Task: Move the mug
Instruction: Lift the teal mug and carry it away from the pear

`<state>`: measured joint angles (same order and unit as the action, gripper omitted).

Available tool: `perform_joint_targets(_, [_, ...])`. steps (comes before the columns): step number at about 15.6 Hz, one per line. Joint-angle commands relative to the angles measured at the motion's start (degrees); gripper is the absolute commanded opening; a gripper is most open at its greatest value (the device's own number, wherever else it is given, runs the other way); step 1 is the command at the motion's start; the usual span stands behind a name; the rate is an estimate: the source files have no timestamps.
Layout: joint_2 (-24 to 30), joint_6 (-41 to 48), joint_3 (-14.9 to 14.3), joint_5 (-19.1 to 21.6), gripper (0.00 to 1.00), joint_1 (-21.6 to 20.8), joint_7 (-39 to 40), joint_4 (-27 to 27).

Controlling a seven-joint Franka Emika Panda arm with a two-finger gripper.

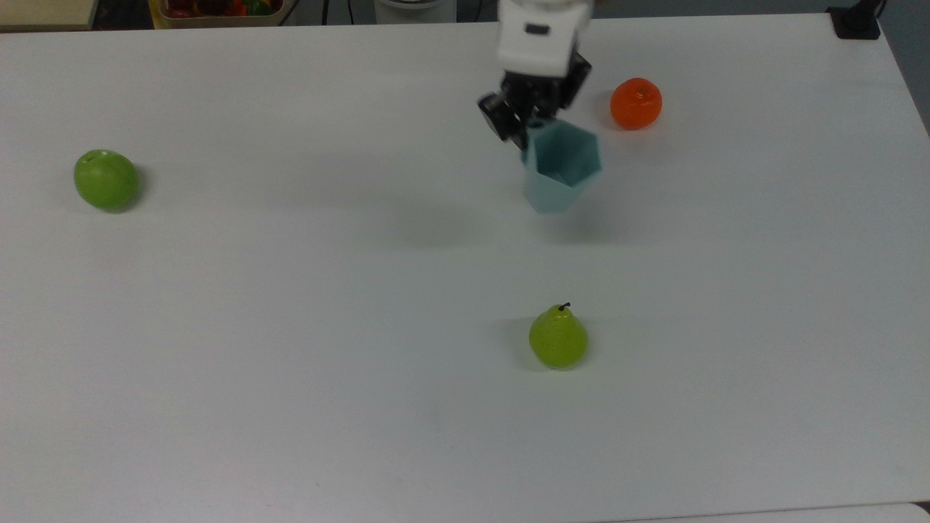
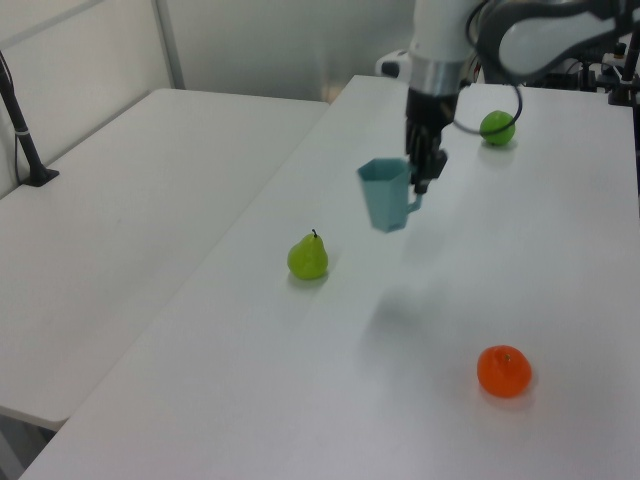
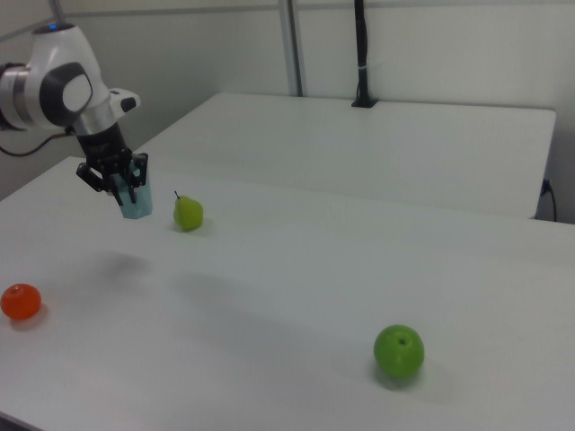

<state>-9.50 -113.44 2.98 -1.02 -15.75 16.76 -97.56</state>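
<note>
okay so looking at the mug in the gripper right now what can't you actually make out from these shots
- Mug handle: top view, covered by the gripper.
- Most of the mug: right view, behind the fingers.
- Arm above the wrist: top view, cut off by the top edge.
- Contents of the bin: top view, cropped by the top edge.

The mug (image 1: 561, 165) (image 2: 385, 195) (image 3: 136, 203), pale teal, faceted and hexagonal at the rim, is held upright by its handle, clear of the white worktop (image 1: 290, 327), its shadow cast below.
</note>
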Motion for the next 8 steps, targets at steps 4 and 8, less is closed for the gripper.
perform_joint_targets(4, [11.86, 11.12, -6.13, 1.8, 0.0, 4.68, 0.29, -5.61])
perform_joint_targets(8, [18.98, 10.52, -12.55, 2.07, 0.0, 4.94, 0.47, -14.47])
